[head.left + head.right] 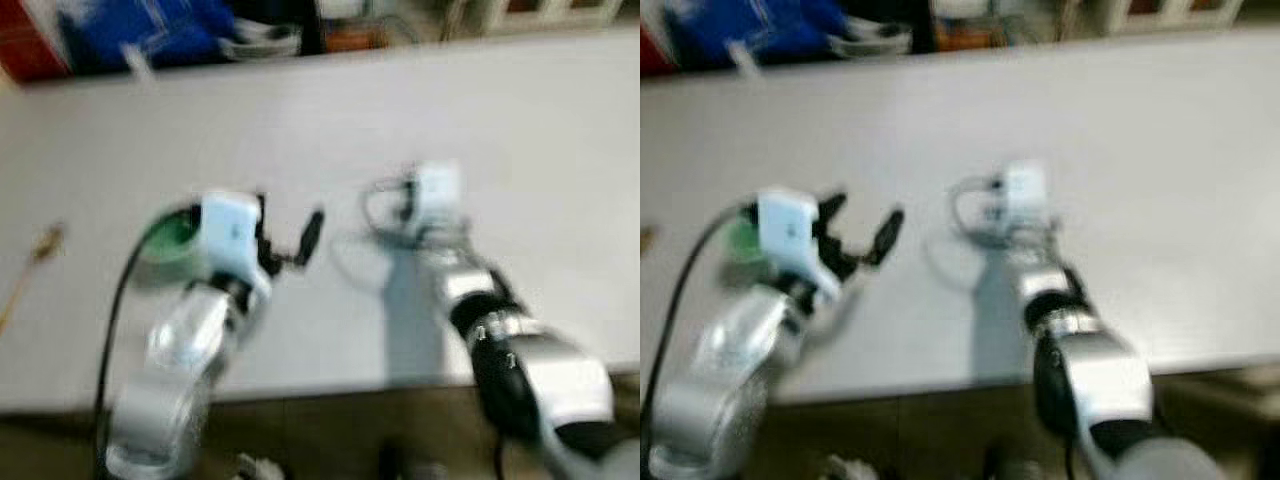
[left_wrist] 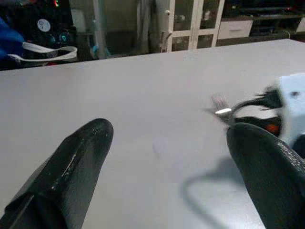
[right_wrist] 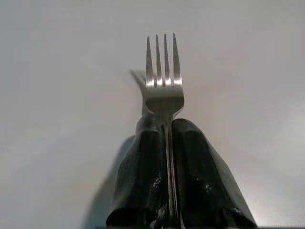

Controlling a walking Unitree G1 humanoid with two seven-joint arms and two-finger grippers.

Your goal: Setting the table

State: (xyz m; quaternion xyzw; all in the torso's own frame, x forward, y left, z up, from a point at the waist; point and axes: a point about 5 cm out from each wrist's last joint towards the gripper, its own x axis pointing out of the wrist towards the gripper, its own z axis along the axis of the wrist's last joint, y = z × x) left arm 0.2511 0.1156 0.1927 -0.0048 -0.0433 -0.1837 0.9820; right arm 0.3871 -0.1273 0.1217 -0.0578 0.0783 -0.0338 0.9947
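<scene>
My right gripper (image 3: 164, 125) is shut on a silver fork (image 3: 164, 90). The handle runs between the two black fingers and the tines stick out past the tips, just above the pale grey table (image 1: 520, 120). In the left wrist view the fork's tines (image 2: 220, 106) show beside the right wrist's white block (image 2: 293, 102). To the left of the right arm, my left gripper (image 1: 862, 218) hovers low over the table. Its fingers (image 2: 81, 157) are spread wide with nothing between them. Both eye views are blurred.
A blue bag (image 1: 140, 35) with a white strap (image 2: 45, 50) and a red thing (image 1: 25, 45) lie beyond the table's far edge. A small yellowish object (image 1: 45, 243) sits at the table's left. White cabinets (image 2: 186, 24) stand farther back. The table's near edge (image 1: 330, 392) is just before me.
</scene>
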